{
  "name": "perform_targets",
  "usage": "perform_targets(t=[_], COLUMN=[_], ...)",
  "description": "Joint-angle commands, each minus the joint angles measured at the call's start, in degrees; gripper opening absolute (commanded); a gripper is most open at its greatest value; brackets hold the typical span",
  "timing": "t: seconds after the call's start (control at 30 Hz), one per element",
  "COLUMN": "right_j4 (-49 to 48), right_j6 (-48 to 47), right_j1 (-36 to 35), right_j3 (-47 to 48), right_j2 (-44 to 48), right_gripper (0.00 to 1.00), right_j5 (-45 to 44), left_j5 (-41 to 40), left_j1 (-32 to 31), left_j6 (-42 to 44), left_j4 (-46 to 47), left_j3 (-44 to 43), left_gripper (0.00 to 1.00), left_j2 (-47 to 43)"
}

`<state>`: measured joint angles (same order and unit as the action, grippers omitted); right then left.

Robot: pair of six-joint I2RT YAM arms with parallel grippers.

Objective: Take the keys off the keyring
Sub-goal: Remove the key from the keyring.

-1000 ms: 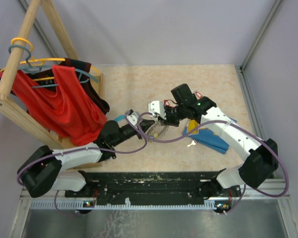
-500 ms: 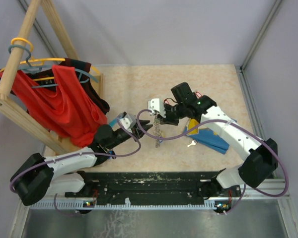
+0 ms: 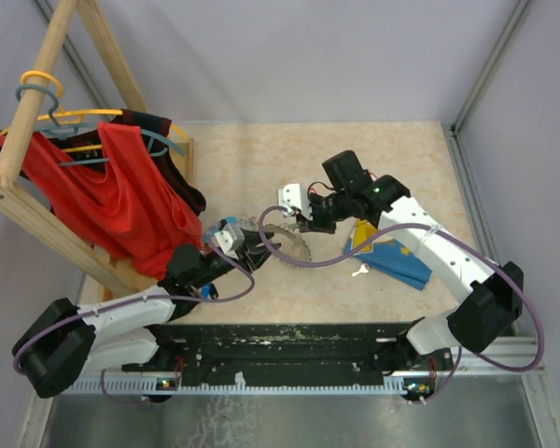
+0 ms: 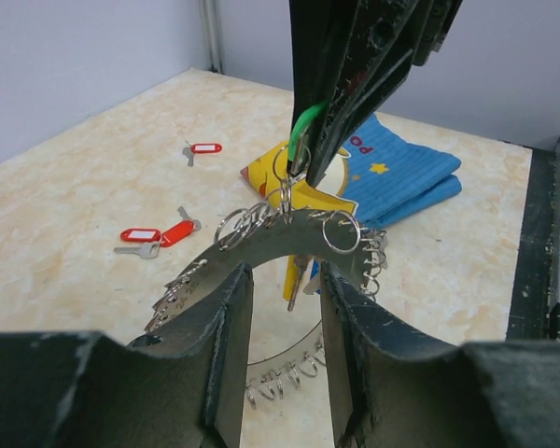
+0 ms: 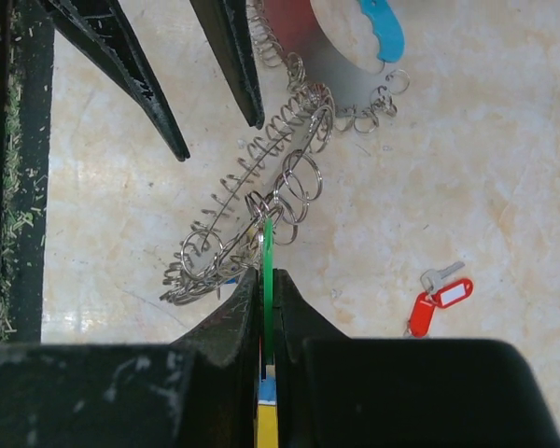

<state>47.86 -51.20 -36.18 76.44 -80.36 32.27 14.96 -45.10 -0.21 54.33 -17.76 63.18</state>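
The keyring, a grey band fringed with small silver loops, hangs tilted just past the tips of my left gripper, whose jaws stand open with nothing gripped between them. My right gripper is shut on a green key tag that is still hooked into the keyring's loops. In the top view the keyring sits between the left gripper and the right gripper. Loose red-tagged keys lie on the table, and another one lies farther back.
A folded blue cloth with a yellow patch lies under the right arm, a small key beside it. A wooden clothes rack with a red garment stands at the left.
My left gripper has opened, let go of the keyring and pulled back to the left. The right gripper stays shut on the green tag, the ring dangling from it.
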Motion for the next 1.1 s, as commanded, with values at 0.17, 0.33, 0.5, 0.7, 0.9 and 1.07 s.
perform_targets(t=[0.17,0.33,0.5,0.7,0.9,1.07], right_j4=[6.1,11.8,16.6,19.5,20.3,20.7], right_j6=[-12.7,-22.9,-31.0,-34.9,-35.0,-35.1], right_j1=[0.6,0.6,0.6,0.6,0.6,0.6], right_j3=[7.6,10.3,12.6,15.9,18.2,18.9], right_j2=[-2.6,-4.9,-7.0,-9.5,-11.2,-11.6], right_gripper=[0.0,0.0,0.0,0.0,0.0,0.0], right_j5=[6.0,8.1,8.8,8.4,8.3,8.7], left_j5=[5.2,5.5,6.9,4.7,3.4,1.3], left_j1=[0.8,0.7,0.6,0.3,0.0,0.0], left_j6=[-2.9,-4.1,-4.7,-6.0,-7.0,-6.3], left_j4=[12.8,19.0,20.9,21.8,21.4,21.4], left_j3=[5.2,7.1,7.0,7.1,6.2,5.9], left_gripper=[0.39,0.39,0.37,0.35,0.29,0.28], left_j2=[-1.5,-1.3,0.4,2.2,4.5,5.6])
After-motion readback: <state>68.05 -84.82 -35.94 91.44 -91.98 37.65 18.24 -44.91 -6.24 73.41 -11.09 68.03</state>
